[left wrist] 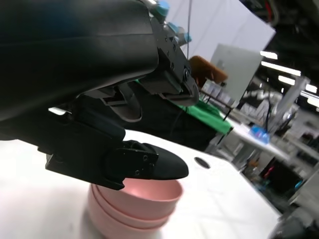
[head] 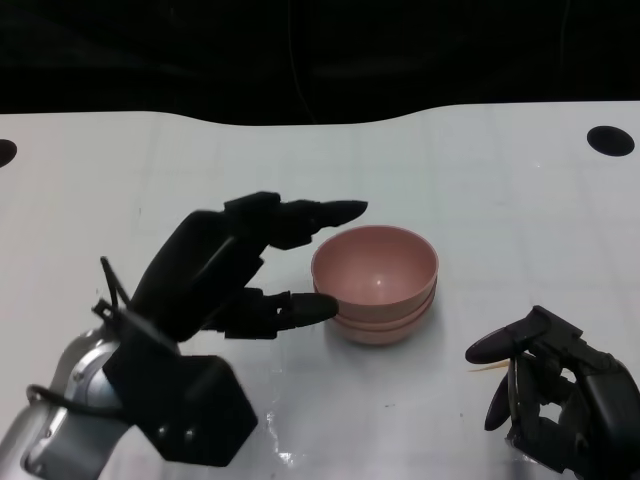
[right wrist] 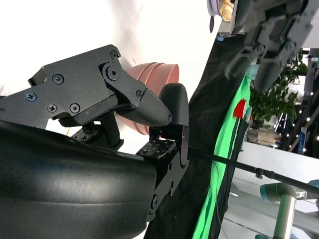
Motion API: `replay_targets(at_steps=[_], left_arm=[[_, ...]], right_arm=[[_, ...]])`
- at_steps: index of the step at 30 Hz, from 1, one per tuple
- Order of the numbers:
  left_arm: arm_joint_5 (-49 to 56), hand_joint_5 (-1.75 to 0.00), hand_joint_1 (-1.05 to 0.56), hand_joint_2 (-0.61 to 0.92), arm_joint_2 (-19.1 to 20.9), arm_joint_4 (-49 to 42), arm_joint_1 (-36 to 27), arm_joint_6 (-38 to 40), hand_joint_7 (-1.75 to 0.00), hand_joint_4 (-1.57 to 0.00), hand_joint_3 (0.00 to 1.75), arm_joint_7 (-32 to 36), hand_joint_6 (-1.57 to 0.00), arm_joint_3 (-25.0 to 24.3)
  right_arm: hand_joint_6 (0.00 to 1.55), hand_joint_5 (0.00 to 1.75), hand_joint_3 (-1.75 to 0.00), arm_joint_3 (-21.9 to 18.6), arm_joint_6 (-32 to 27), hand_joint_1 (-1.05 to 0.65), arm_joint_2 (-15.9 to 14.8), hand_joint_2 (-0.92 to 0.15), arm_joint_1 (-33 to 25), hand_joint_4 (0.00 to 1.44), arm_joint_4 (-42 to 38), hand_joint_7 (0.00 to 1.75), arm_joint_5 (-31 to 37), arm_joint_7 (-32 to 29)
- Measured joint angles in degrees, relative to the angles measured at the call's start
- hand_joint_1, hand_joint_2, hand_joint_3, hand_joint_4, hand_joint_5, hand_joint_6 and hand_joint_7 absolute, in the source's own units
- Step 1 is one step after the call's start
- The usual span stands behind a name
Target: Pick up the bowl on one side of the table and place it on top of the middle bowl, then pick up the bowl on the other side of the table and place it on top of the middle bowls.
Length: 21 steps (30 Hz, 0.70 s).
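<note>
Stacked bowls (head: 375, 285) mid-table (head: 480, 180), left hand (head: 240, 270) beside (right hand (head: 545, 390) apart)

You see a left forearm (head: 60, 420) cased in brushed silver, ending in a blocky matte black wrist housing with small screws. Thin black cables loop beside it. Your left hand (head: 235, 275) is all black, its segmented fingers ending in smooth rounded tips. Your right hand (head: 555, 390) is the same black build; its wrist view shows cross-head screws (right wrist: 52, 78) on angular plates.
</note>
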<state>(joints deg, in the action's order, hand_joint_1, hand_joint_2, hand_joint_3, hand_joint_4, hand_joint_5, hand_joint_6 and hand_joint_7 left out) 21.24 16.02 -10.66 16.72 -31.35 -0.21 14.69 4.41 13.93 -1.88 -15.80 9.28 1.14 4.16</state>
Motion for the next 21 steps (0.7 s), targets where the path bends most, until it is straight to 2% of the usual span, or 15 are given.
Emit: replay_targets(at_steps=[3, 4, 5, 7, 11, 13, 15, 19, 21], left_arm=[[-1.33, -1.14, -0.5, 0.92, -0.43, -0.24, -0.43, -0.75, -0.16, -0.32, 0.26, -0.1, -0.65, -0.82], [-4.62, -1.31, -0.45, 0.92, -0.93, 0.07, -1.31, -1.11, -0.43, -0.39, 0.26, -0.79, -0.66, -1.59], [-9.31, -1.37, -0.43, 0.92, -1.91, 0.58, -2.83, -1.42, -0.73, -0.41, 0.27, -1.64, -0.55, -2.27], [-18.85, -1.44, -0.39, 0.92, -4.12, 2.51, -7.59, -1.58, -1.04, -0.44, 0.28, -4.54, -0.44, -3.21], [-26.62, -1.48, -0.36, 0.92, -5.38, 4.81, -14.92, -1.6, -1.16, -0.45, 0.3, -8.55, -0.39, -4.87], [-28.75, -1.5, -0.34, 0.91, -5.75, 5.92, -16.28, -1.1, -1.17, -0.48, 0.32, -9.62, -0.44, -5.94], [-30.77, -1.51, -0.33, 0.85, -6.52, 7.54, -17.27, -0.36, -1.15, -0.51, 0.44, -10.64, -0.49, -6.39], [-33.48, -1.47, -0.28, 0.67, -7.93, 9.73, -18.56, 2.0, -1.13, -0.62, 0.83, -12.76, -0.63, -6.76], [-36.06, -1.48, -0.29, 0.65, -8.32, 11.04, -20.04, 4.31, -1.13, -0.68, 0.88, -13.98, -0.68, -6.96]], right_arm=[[0.73, 1.66, -1.22, 0.04, -0.03, -0.07, 0.01, -0.49, 0.01, 0.78, 0.0, 1.35, 0.0, 0.01], [0.74, 1.66, -1.22, 0.15, -0.11, -0.08, 0.04, -0.49, 0.05, 0.79, 0.01, 1.34, -0.01, 0.05], [0.74, 1.66, -1.22, 0.18, -0.14, -0.08, 0.11, -0.49, -0.04, 0.79, 0.04, 1.34, -0.03, 0.05], [0.74, 1.65, -1.21, 0.22, -0.23, -0.08, 0.13, -0.49, -0.18, 0.79, 0.05, 1.34, -0.04, 0.08], [0.74, 1.64, -1.21, 0.25, -0.61, -0.08, 0.19, -0.49, -0.16, 0.79, 0.07, 1.33, -0.21, 0.36], [0.74, 1.63, -1.2, 0.25, -0.6, -0.08, 0.22, -0.49, -0.04, 0.79, 0.09, 1.33, -0.2, 0.57], [0.74, 1.63, -1.2, 0.18, -0.63, -0.08, 0.22, -0.49, -0.11, 0.79, 0.09, 1.33, -0.2, 0.61], [0.74, 1.62, -1.21, 0.16, -0.93, -0.07, 0.24, -0.5, -0.14, 0.79, 0.25, 1.33, -0.21, 0.63], [0.74, 1.62, -1.21, 0.15, -1.21, -0.06, 0.25, -0.49, -0.13, 0.79, 0.27, 1.33, -0.23, 0.68]])
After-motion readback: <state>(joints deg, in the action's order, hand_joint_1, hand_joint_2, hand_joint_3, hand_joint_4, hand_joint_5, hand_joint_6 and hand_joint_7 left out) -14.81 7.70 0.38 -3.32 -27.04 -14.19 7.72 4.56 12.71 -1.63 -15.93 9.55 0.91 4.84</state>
